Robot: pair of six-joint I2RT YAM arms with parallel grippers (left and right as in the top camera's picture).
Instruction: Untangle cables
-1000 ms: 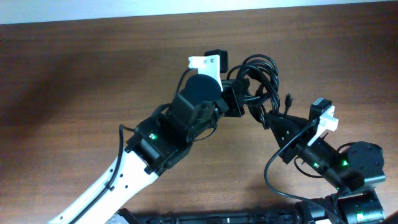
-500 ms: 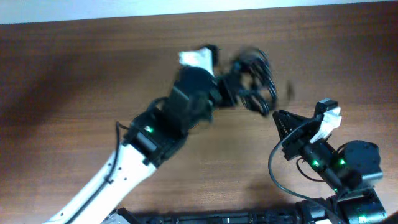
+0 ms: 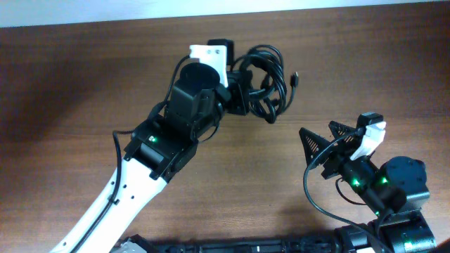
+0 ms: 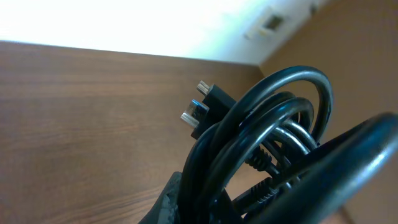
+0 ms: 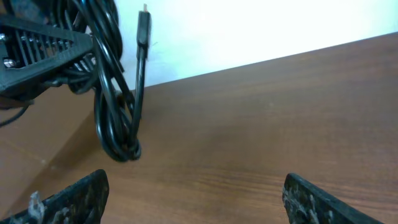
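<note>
Overhead: the left hand (image 3: 240,97) is clenched on the coiled cables (image 3: 269,88) near the worktop's (image 3: 84,77) far edge. The right hand (image 3: 318,144) is released, well apart from them.

Left wrist: two plug ends (image 4: 200,107) jut from the coil.

Right wrist: the cables hang from the left hand, and the right hand's fingers (image 5: 68,199) are spread wide.

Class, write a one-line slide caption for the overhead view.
Left end effector holds the tangled cables over the wooden table; right end effector is open, apart.

Overhead looks down at a slant; both wrists face the cables (image 4: 211,155), left close, right farther.
</note>
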